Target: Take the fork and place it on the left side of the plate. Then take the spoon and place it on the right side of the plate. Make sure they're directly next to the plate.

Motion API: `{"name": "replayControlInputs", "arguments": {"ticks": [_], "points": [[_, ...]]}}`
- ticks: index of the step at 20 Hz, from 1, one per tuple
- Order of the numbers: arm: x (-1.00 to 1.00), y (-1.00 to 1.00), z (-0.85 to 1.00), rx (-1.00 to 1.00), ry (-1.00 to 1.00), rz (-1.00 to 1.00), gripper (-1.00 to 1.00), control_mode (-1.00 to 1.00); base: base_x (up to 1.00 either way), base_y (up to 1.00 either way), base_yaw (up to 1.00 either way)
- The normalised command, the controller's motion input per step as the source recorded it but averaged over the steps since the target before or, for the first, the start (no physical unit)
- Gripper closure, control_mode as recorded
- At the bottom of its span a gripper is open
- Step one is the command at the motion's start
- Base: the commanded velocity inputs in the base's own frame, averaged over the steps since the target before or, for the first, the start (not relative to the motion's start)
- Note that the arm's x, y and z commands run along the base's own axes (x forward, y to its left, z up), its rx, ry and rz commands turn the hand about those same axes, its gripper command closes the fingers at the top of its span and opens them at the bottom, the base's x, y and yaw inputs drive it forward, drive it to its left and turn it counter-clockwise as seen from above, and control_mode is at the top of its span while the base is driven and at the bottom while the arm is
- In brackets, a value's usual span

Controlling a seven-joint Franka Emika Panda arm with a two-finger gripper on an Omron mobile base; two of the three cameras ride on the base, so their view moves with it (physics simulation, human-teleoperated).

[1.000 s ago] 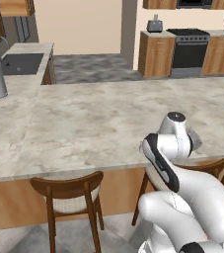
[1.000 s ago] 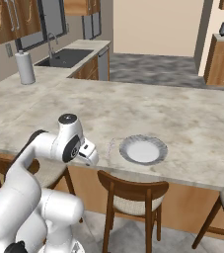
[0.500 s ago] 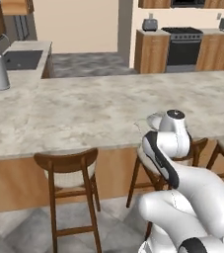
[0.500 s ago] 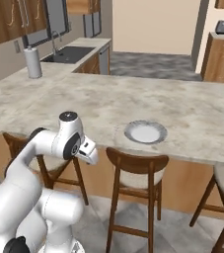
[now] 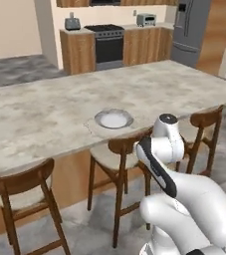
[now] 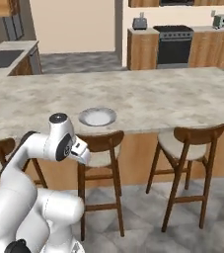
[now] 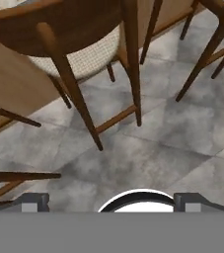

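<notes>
**Operator:** Plate (image 5: 113,119) sits near the front edge of the surface (image 5: 45,114) in the left base view, above a stool (image 5: 118,149). I find only a faint, pale fork on the stone here, just left of the plate, and no spoon, so I cannot give a heading or long axis for either. The plate is round; it has no axis to report.

**Supervisor:** Right base view?

**Operator:** Same plate (image 6: 97,116), same stone beside it, arm folded low in front of the stools. My judgement: the step in hand is locating the spoon. I should swing the base until the spoon is framed, then read its handle direction before reaching.

**Supervisor:** Hand view?

**Operator:** It looks down at floor tiles (image 7: 148,143) and stool legs. I see only the jaws' dark tips, set wide apart at the bottom edge, with nothing between them.
</notes>
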Motion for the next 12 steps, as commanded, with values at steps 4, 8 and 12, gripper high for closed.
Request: {"name": "replayControlInputs", "arguments": {"ticks": [4,8,12], "points": [[0.00,0.00,0.00,0.00,0.00,0.00,-1.00,1.00,0.00,-0.12,-0.86],[0.00,0.00,0.00,0.00,0.00,0.00,-1.00,1.00,0.00,-0.12,-0.86],[0.00,0.00,0.00,0.00,0.00,0.00,-1.00,1.00,0.08,-0.13,-0.77]]}}
